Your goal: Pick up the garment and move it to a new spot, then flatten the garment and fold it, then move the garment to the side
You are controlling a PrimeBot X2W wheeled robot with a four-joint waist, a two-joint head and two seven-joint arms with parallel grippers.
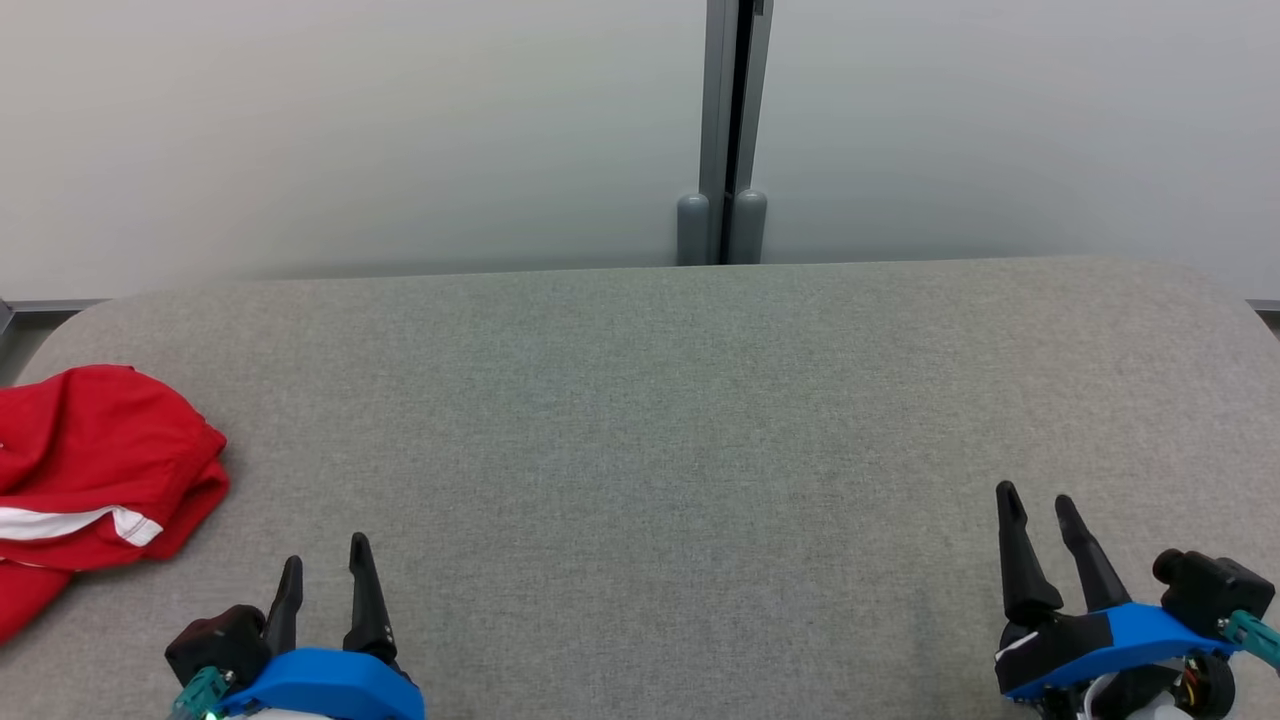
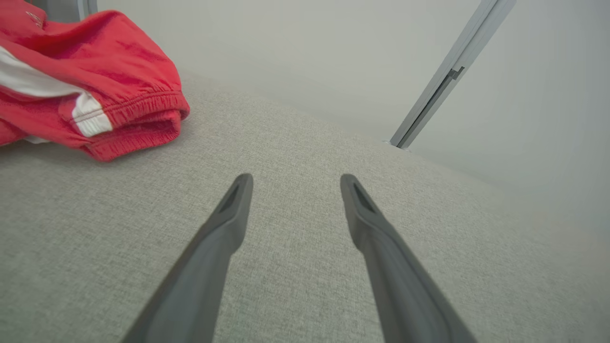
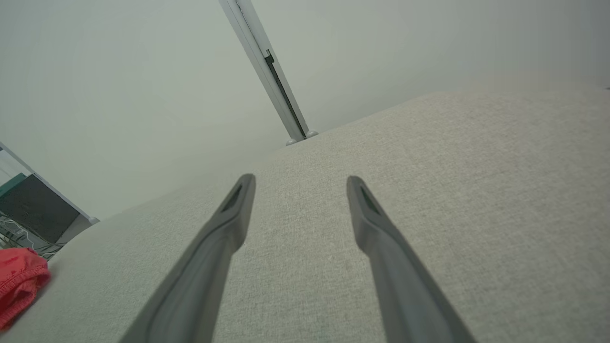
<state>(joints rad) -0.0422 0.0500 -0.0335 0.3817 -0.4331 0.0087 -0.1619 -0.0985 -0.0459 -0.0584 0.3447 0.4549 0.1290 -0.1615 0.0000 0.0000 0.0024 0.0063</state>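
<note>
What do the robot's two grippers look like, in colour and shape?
The left gripper and the right gripper each have two long, dark, tapering fingers with a slot-like hollow near the tip. They rise from a bright blue housing with a black block beside it and a teal fitting. Thin coloured wires show under the right one.

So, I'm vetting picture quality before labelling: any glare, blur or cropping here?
Head view: soft even light, no glare; the crumpled red garment with a white stripe is cropped at the left edge. Both wrist views: tilted, wide-angle stretched, hazy towards the edges.
</note>
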